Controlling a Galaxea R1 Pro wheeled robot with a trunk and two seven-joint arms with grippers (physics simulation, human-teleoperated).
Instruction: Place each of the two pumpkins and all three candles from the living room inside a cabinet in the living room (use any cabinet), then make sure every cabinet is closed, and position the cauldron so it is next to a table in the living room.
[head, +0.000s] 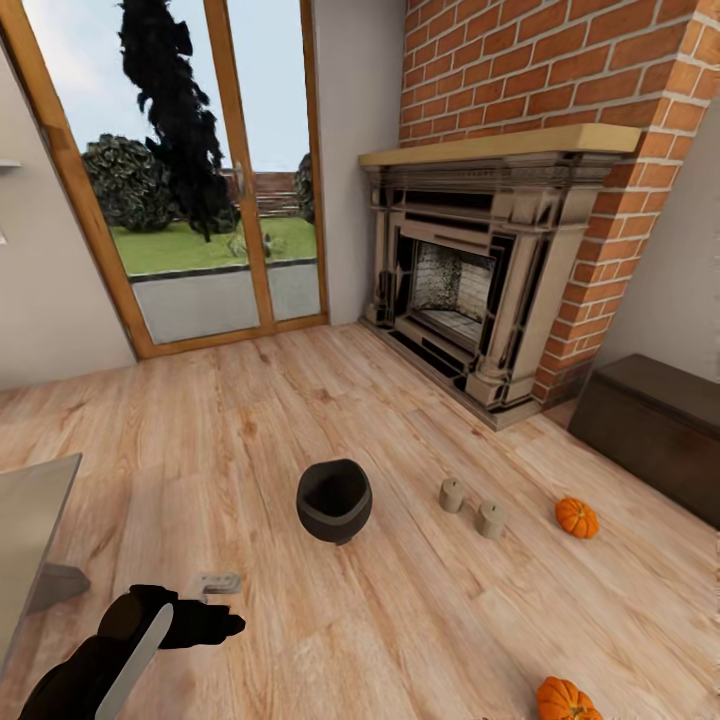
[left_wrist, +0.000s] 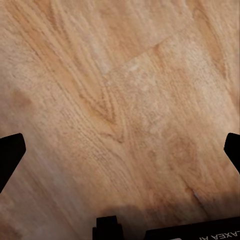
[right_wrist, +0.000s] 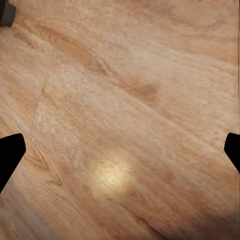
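**Living-room floor: items as we find them**

Left gripper (head: 205, 622): we see it low in the head view, a black hand over bare wood floor (head: 300, 420). In its own wrist view the two fingertips (left_wrist: 10, 155) stand at opposite edges of the picture, spread wide, with nothing between them but planks.

Right gripper (right_wrist: 120, 155): its wrist view likewise shows both fingertips (right_wrist: 10, 152) far apart over bare floor, holding nothing.

Small grey object (head: 218, 582): part of the left gripper; too small for us to identify.

Table (head: 30, 520): a glossy grey top, cut by the picture's edge, near the left gripper on its outer side.

Cauldron (head: 334, 500): a black round-bellied pot, upright on the floor, mouth open, ahead of the left gripper and to its right, apart from the table.

Candles: two short pale stubs, the first (head: 452, 495) beyond the cauldron's right side, the second (head: 491, 520) just beside the first. Both upright.

Pumpkins: one (head: 577, 517) on the floor to the right of the candles, near the cabinet; another (head: 565, 700) closer to us, well to the right of the left gripper, at the picture's bottom edge.

Cabinet (head: 650, 430): a low dark-brown unit against the right wall, its visible front closed.

Fireplace (head: 480, 280): stone surround in a brick chimney, farther off, beyond the cauldron.

Glass doors (head: 190, 170): wood-framed, farthest from the left gripper, looking onto a garden.
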